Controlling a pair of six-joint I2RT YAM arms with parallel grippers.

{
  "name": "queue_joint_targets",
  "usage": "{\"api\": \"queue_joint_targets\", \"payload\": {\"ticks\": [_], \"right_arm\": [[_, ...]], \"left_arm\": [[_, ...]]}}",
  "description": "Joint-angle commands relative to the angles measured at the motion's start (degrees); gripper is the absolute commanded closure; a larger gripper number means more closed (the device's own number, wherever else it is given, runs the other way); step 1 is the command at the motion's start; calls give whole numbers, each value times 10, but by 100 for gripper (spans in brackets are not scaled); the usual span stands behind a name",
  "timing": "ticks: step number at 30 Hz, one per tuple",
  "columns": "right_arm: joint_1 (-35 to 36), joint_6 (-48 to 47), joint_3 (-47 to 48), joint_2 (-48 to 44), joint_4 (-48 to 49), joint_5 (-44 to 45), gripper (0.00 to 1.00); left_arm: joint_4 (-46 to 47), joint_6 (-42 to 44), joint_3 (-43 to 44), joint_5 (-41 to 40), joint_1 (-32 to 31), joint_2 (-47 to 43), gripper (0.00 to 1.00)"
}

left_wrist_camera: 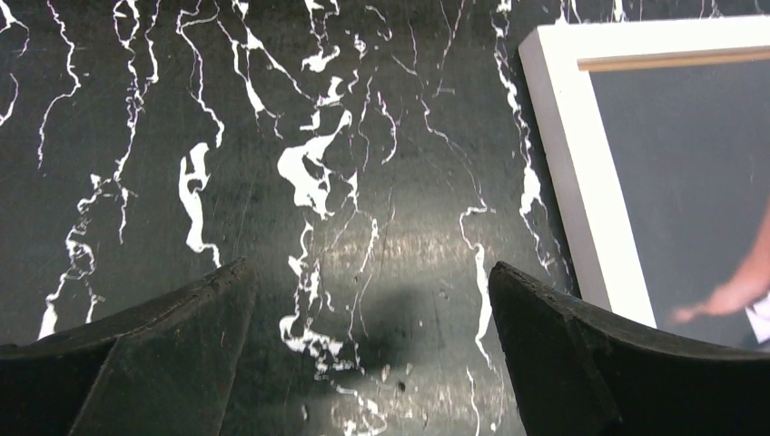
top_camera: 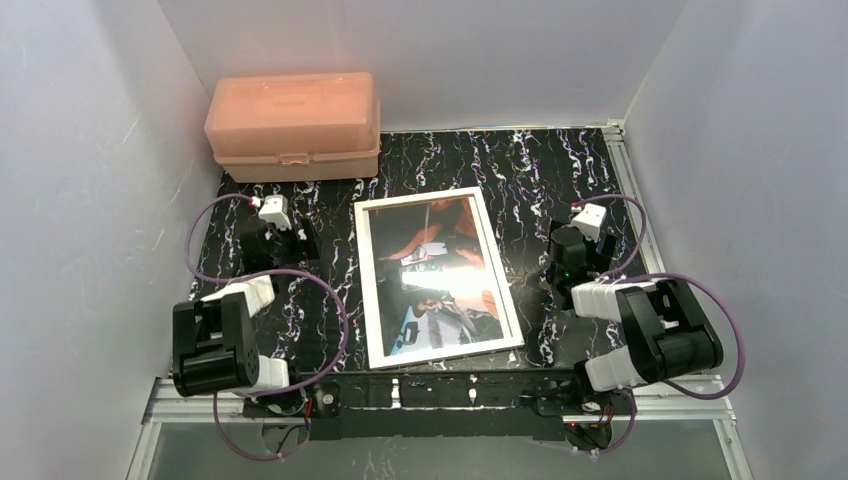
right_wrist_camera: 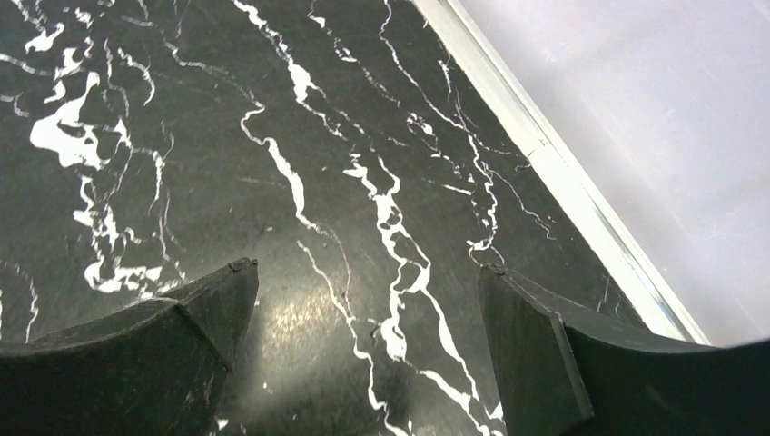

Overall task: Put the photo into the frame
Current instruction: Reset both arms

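The black marbled table (top_camera: 560, 180) fills the floor of the white-walled enclosure, and the frame (top_camera: 363, 285) lies flat near its middle, white front up, slightly skewed, with its near short side close to the table's near edge. Beyond the frame's far left corner, against the back wall, stands a pink plastic box (top_camera: 293, 125), lid down and well apart from the frame.

The photo (top_camera: 440, 270) shows inside the frame's white border, its orange-brown, dark and white-blue picture facing up and filling the opening. In the left wrist view a thin tan strip runs along the inner edge at one corner of the frame; whether that is the frame's own wood or a gap beside the print cannot be told.

The left gripper (left_wrist_camera: 368, 265) hangs over bare table just to the left of the frame, its jaws spread wide with nothing between them. The right gripper (right_wrist_camera: 365, 267) hangs to the right of the frame, near the table's metal side rail, jaws equally wide and empty. Neither touches the frame.

Judged from this, the placing step looks done and the task is at or near its end. Any next move would call only for a check that the print sits square. A nudge at the frame's edge would need a light touch, since the frame would probably slide on the smooth table.
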Motion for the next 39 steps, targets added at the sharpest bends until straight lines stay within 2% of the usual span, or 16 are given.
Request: {"api": "queue_joint_targets", "payload": {"ticks": [1,5,9,11,13,14,15,17,18,21,29,39], "right_arm": [[-29,-8,4,32,107,-17,1],[-37,-19,14,80,138,-45,1],[-37,-35,0,98,177,-77,1],[-38,-39,-14,93,197,-88,1],[-39,-40,-35,87,229,-99,1],[-38,-40,-49,83,254,-104,1],[-38,-57,-62,80,276,-114,1],[-38,-61,-74,96,300,-147,1],[-40,-74,-67,122,331,-145,1],[-76,-48,-39,116,256,-204,1],[-81,-52,-56,116,298,-214,1],[-80,-52,-55,116,295,-213,1]], "left_arm": [[134,-37,-14,-1,3,40,2],[139,-37,-1,11,2,79,2],[160,-31,-23,19,2,66,2],[245,-20,-77,30,1,51,1],[369,8,-150,24,-18,65,2],[495,9,-185,30,-27,101,1],[543,12,-199,43,-28,107,1],[420,16,-165,14,-28,70,2],[375,1,-131,-4,-28,80,1],[322,13,-111,-36,-46,74,1],[340,11,-117,-37,-47,79,1],[338,12,-114,-37,-48,81,1]]}}
